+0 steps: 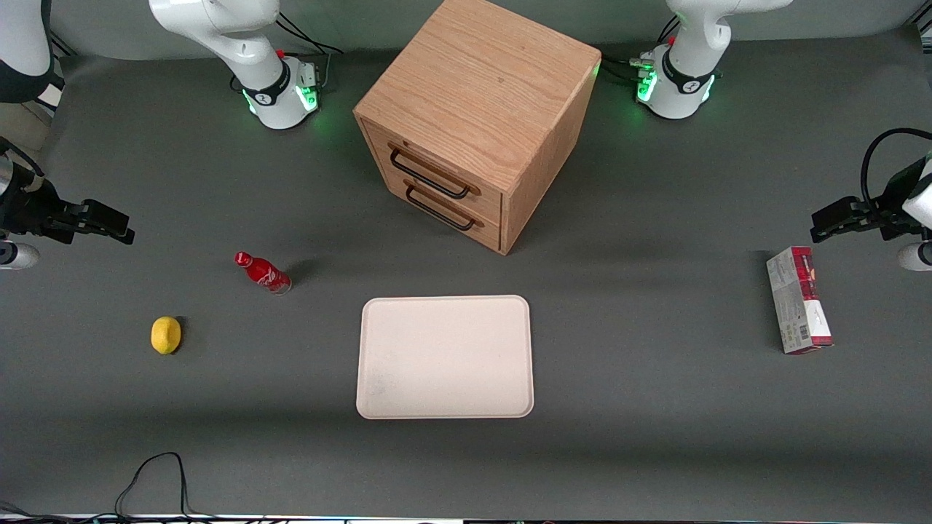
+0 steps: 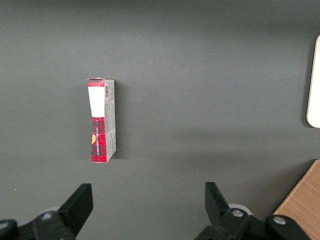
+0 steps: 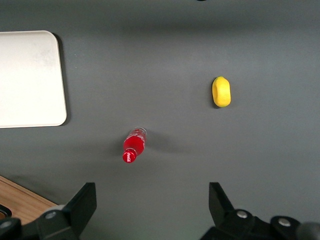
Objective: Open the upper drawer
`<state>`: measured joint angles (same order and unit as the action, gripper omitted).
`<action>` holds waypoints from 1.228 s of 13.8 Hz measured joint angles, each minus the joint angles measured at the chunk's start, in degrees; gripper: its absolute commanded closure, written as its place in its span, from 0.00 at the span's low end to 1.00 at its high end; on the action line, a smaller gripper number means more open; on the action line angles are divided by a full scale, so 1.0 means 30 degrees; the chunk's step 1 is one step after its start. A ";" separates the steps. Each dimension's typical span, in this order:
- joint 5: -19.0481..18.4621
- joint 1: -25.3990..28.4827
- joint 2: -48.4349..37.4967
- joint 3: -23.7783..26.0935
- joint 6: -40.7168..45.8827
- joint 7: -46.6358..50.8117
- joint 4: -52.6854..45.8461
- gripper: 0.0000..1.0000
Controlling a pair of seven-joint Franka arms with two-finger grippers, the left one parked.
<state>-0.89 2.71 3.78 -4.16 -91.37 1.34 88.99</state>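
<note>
The oak cabinet stands at the middle of the table, farther from the front camera than the tray. Its upper drawer is shut, and its long dark bar handle lies across its front. The lower drawer, with the same kind of handle, is also shut. My gripper hangs open and empty above the table toward the working arm's end, well away from the cabinet. In the right wrist view the gripper holds nothing, and a corner of the cabinet shows beside one finger.
A red bottle and a yellow lemon lie between my gripper and a white tray. A red and white box lies toward the parked arm's end. A black cable loops at the near table edge.
</note>
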 measured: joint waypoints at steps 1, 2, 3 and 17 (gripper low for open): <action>0.0000 0.0000 0.0000 0.0000 0.0001 0.0000 -0.0011 0.00; 0.0000 0.0000 0.0000 0.0000 0.0002 0.0000 -0.0018 0.00; 0.0000 0.0000 0.0001 0.0000 0.0003 0.0000 -0.0022 0.00; 0.1909 0.6430 0.3238 0.0487 -0.0039 -0.1500 -0.3160 0.00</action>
<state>4.83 22.00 13.49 -2.70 -91.49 -3.16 79.51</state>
